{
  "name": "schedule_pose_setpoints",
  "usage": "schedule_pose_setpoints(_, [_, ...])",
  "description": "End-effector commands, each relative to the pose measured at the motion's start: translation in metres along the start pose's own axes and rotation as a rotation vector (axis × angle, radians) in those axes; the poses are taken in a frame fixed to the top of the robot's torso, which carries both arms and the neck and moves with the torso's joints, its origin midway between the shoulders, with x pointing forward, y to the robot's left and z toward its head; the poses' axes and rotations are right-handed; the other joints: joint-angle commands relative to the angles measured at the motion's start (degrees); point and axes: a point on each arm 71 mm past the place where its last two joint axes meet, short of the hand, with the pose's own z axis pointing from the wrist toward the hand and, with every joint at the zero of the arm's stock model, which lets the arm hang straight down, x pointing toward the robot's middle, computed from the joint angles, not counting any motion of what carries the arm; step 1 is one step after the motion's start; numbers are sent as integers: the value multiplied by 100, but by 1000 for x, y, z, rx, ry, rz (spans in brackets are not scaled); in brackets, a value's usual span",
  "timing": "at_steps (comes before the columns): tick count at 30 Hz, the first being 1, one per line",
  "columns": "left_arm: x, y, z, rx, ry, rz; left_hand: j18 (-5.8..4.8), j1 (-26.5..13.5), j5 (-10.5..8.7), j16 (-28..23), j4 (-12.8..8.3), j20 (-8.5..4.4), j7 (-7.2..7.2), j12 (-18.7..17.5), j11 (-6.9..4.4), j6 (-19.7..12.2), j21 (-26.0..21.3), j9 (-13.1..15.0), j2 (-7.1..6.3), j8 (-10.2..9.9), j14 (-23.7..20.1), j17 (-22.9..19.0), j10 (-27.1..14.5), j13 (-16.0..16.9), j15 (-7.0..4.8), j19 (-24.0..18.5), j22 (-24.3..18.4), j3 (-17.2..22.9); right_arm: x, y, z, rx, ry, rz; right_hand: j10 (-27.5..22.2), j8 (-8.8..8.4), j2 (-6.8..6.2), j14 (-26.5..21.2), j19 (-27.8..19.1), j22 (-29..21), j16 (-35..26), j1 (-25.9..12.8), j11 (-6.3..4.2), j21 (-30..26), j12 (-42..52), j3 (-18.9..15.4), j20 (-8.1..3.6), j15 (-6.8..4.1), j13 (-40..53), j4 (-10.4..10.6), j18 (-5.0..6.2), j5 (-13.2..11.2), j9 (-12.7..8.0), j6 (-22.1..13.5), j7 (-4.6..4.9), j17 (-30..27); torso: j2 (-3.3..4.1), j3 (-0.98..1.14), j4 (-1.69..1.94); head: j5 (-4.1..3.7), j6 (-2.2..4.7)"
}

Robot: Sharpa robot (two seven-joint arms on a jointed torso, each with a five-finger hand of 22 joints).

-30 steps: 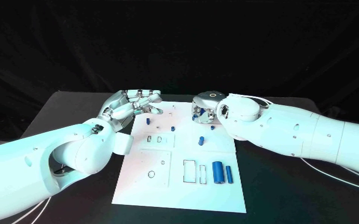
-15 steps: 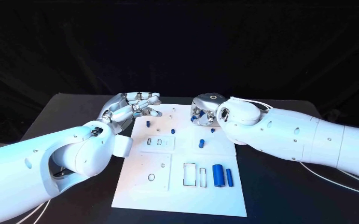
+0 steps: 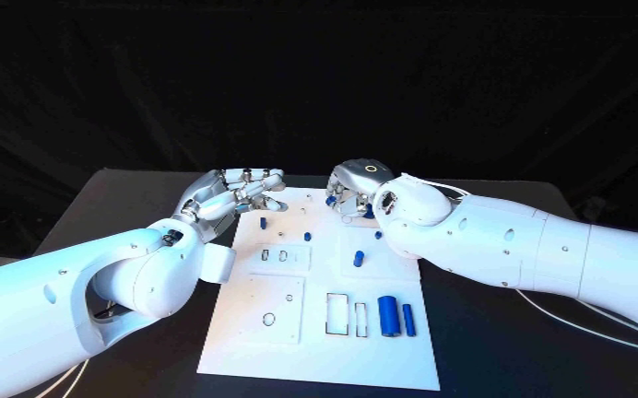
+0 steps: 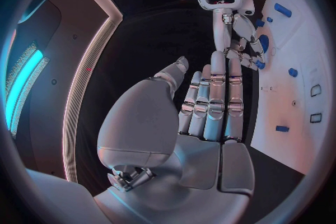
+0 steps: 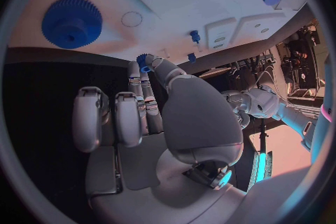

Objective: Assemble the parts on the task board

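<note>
- The black table (image 3: pixel 133 195) carries the white task board (image 3: pixel 313 343), which runs from the centre of the head view down toward 6 o'clock.
- My right hand (image 3: pixel 354 188) hangs over the board's far edge, at about 1 o'clock from the board's middle. In the right wrist view its thumb and two fingers pinch a small blue part (image 5: pixel 143 63) at their tips, while the other fingers are curled in beside them.
- My left hand (image 3: pixel 240 186) sits at the board's far left corner, at 11 o'clock from its middle. Its fingers lie straight and close together, thumb apart, and it holds nothing.
- A blue gear (image 5: pixel 71 22) sits on the board, seen in the right wrist view.
- A thick blue cylinder (image 3: pixel 387 314) lies near the board's right edge at about 4 o'clock, with a thin blue rod (image 3: pixel 408 319) just beside it on the outside.
- A short blue peg (image 3: pixel 358 256) stands near the board's middle.
- Two smaller blue pegs (image 3: pixel 264 223) stand toward 11 o'clock, close to my left hand.
</note>
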Motion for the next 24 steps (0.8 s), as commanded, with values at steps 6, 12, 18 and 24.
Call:
schedule_pose_setpoints(6, [2, -1, 0, 2, 5, -7, 104, -23, 7, 27, 14, -3, 20, -31, 12, 23, 18, 1, 37, -25, -40, 4, 29, 8, 4, -27, 5, 33, -4, 11, 10, 6, -91, 15, 42, 24, 8, 283, 32, 8, 25, 29, 0, 26, 7, 33, -15, -32, 4, 5, -58, 39, 130, 64, -5, 9, 33, 6, 22, 17, -19])
schedule_pose_setpoints(12, [4, -2, 1, 4, 10, -8, 105, -19, 6, 35, 10, -3, 19, -34, 11, 25, 22, 2, 38, -28, -45, 10, 30, 9, 3, -29, 7, 37, -1, 15, 15, 4, -92, 15, 43, 22, 5, 283, 30, 5, 24, 27, 1, 24, 6, 37, -15, -31, 4, 8, -57, 41, 132, 63, -2, 7, 69, 2, 57, 4, -3])
schedule_pose_setpoints(18, [5, -4, 0, 8, 14, -8, 105, -19, 6, 35, 10, -3, 19, -34, 11, 25, 22, 2, 38, -28, -45, 10, 30, 9, 3, -29, 7, 37, 5, 17, 16, 4, -84, 18, 43, 18, -1, 283, 25, -2, 27, 25, 3, 20, 2, 43, -15, -30, 3, 11, -56, 46, 134, 58, 2, 11, 101, 0, 85, -3, 2])
schedule_pose_setpoints(24, [5, -7, 1, 13, 16, -7, 105, -19, 6, 35, 10, -3, 19, -34, 11, 25, 22, 2, 38, -28, -45, 10, 30, 9, 3, -29, 7, 37, 10, 18, 18, 5, -79, 18, 42, 16, -3, 283, 17, -16, 27, 24, 5, 11, 0, 45, -15, -29, 3, 12, -53, 48, 135, 55, 4, 10, 137, -8, 117, -18, 33])
